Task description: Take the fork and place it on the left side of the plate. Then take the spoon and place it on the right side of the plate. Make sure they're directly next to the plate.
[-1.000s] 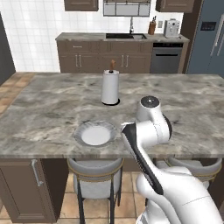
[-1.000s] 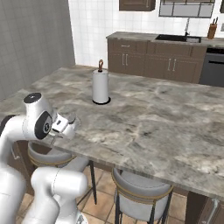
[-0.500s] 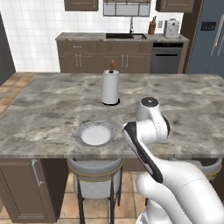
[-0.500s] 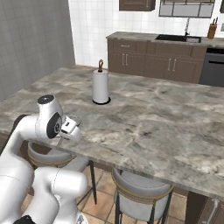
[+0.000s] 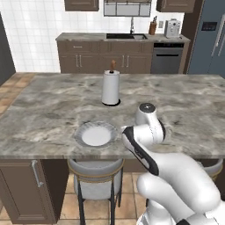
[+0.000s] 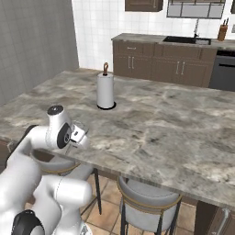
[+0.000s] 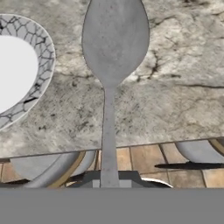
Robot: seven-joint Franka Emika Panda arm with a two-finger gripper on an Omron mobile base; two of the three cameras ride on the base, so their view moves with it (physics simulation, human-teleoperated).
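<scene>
One spoon (image 7: 114,52) clamped by its handle in the gripper (image 7: 109,177): lower flat onto the counter (image 7: 175,96), parallel and directly beside the plate (image 7: 41,57) rim, without touching.

The spoon (image 7: 114,48) looks like dull grey metal, matt and faintly speckled, with no bright shine along its bowl or thin handle. The plate (image 7: 40,61) has a smooth white centre and a grey rim patterned with dark crackle lines, like glazed ceramic. The counter (image 5: 57,105) is polished grey-brown stone, veined like marble, with a soft sheen. The paper towel roll (image 5: 110,87) is plain white and matt. The stools (image 6: 147,197) have smooth grey seats edged in a brassy band. The floor tiles (image 7: 140,159) are matt terracotta.
</scene>
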